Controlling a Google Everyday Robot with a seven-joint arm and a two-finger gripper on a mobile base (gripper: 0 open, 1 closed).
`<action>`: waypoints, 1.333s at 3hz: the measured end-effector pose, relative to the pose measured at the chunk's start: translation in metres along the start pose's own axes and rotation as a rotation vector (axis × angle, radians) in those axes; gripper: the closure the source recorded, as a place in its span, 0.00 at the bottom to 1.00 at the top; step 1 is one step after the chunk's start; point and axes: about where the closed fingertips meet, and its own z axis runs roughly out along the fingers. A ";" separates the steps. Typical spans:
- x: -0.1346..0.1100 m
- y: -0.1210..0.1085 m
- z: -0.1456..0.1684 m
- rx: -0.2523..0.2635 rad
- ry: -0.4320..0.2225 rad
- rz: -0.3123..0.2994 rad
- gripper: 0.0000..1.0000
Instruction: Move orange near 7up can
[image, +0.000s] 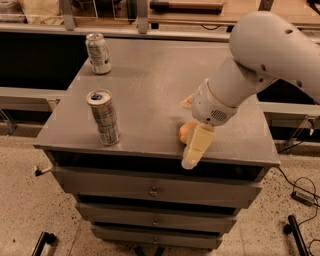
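Note:
The orange lies near the front edge of the grey cabinet top, right of centre, and my gripper partly hides it. My gripper hangs from the big white arm, right at the orange and reaching over the front edge. The 7up can, short and silver-white with green marks, stands upright at the back left corner, far from the orange.
A taller slim silver can with a blue-marked top stands upright near the front left edge. The cabinet has drawers below. A counter with shelves runs behind. Cables lie on the speckled floor at the right.

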 end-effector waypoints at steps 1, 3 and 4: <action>0.001 0.000 -0.003 0.004 0.003 0.001 0.00; 0.015 -0.005 -0.030 0.064 0.053 0.019 0.00; 0.015 -0.004 -0.030 0.065 0.056 0.016 0.17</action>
